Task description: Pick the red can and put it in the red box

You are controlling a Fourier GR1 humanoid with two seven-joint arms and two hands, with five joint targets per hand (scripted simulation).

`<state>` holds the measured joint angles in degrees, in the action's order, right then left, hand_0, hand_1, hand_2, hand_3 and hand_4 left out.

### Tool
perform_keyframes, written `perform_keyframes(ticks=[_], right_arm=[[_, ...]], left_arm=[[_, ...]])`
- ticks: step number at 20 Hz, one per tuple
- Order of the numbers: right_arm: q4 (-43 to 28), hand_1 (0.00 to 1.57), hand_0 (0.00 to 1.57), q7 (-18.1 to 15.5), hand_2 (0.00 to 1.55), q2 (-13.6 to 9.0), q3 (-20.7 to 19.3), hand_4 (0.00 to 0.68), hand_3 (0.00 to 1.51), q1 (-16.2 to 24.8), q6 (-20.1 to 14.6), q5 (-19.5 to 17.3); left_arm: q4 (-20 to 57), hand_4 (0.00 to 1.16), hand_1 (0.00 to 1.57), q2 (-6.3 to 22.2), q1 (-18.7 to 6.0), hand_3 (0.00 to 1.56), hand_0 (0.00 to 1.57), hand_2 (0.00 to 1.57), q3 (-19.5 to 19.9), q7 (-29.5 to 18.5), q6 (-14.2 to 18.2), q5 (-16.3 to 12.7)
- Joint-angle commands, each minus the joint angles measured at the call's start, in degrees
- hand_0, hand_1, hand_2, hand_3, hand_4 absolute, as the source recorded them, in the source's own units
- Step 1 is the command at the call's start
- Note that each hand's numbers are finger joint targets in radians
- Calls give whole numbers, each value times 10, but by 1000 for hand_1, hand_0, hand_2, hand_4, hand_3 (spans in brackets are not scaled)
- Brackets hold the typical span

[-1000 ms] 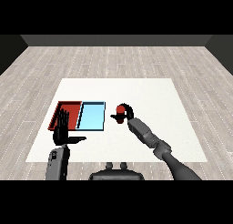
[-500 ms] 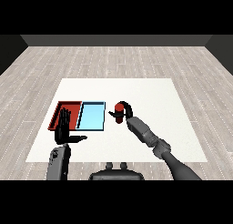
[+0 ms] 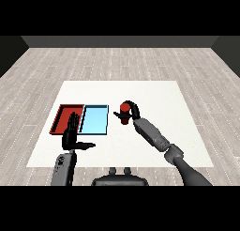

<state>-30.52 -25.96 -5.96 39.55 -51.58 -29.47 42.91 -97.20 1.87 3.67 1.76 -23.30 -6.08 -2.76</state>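
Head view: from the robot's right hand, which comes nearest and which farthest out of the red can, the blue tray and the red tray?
Measured from the right hand:
1. Red can, inside the hand's curled fingers.
2. Light blue tray, just to the can's left.
3. Red tray, farthest left, beyond the blue one.

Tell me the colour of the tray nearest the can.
Light blue tray, seen in the head view.

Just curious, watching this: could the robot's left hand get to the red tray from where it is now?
Probably yes. The left hand hangs open at the near edge of the red tray, with nothing between them. The right hand, curled round the red can, is off beyond the blue tray.
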Motion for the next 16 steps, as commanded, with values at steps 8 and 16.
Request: perform_keyframes(ticks=[8, 16], right_arm=[[-325, 1519, 1519, 95, 1466, -138, 17, 568, 1398, 98, -97, -74], [-477, 1504, 1504, 134, 1462, -171, 6, 581, 1403, 185, -147, -163]], left_arm=[[-44, 0, 0, -14, -35, 0, 0, 0, -83, 131, 3, -1], [-106, 0, 0, -18, -14, 0, 0, 0, -153, 197, 39, 23]])
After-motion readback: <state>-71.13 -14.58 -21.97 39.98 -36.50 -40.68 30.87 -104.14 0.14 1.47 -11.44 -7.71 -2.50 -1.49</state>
